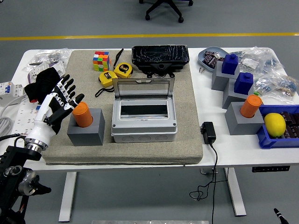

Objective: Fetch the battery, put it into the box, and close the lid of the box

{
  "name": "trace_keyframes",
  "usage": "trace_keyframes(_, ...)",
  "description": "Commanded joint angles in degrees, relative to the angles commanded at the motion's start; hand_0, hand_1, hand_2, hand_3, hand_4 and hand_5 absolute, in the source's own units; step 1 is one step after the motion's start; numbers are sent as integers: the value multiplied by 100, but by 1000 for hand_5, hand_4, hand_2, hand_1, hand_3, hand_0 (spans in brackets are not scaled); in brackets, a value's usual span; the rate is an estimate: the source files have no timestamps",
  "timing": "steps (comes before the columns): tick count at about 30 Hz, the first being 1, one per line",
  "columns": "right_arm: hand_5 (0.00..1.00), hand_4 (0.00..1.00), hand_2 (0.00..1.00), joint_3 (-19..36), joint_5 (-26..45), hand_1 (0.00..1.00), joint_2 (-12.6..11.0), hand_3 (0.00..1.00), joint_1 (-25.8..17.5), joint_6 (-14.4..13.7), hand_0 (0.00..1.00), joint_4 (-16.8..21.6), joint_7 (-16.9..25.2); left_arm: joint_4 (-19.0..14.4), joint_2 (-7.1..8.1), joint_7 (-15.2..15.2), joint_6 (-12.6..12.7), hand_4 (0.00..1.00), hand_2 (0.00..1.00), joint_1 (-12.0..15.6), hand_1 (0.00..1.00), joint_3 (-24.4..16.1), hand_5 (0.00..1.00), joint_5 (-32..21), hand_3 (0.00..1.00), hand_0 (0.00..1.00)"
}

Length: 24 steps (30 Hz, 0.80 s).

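Left hand (60, 103) open beside orange cylindrical battery (82, 115) in grey block (86, 132)

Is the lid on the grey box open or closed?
Open. The clear lid stands up behind the grey box, and you can see down into its opening.

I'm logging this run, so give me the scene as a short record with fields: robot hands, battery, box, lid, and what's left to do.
left robot hand: fingers spread, beside the orange battery, nothing grasped
right robot hand: only a fingertip in view, at the bottom right corner
orange battery: upright in a grey holder block, on the mat's left part
grey box: mid-mat, right of the holder block
lid: open, tilted back
box contents: no battery visible inside
remaining: grasp the battery, place it in the box, close the lid
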Motion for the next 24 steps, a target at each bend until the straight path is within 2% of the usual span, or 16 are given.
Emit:
trace_keyframes(6,998,998,824,1,10,863,-4,868,9,-1,881,0,1,-5,5,78,-60,998,998,-19,998,-7,92,238,998,998)
trace_keyframes(7,998,998,820,1,11,863,-4,866,9,-1,881,0,1,-6,5,80,-62,998,998,-19,998,-7,2,246,998,998)
trace_keyframes(12,998,998,820,3,19,863,-2,866,12,0,881,0,3,-76,14,147,-122,998,998,-21,998,73,2,477,998,998)
trace_keyframes(18,998,998,818,-7,36,863,-3,866,23,2,881,0,9,-45,60,239,30,998,998,-95,998,148,2,862,998,998)
trace_keyframes(19,998,998,816,3,29,862,-5,865,24,1,881,0,8,-49,73,250,41,998,998,-106,998,165,2,900,954,977)
trace_keyframes(24,998,998,816,55,1,862,-8,865,23,-3,881,0,8,-10,72,262,109,998,998,-128,998,195,2,1016,954,977)
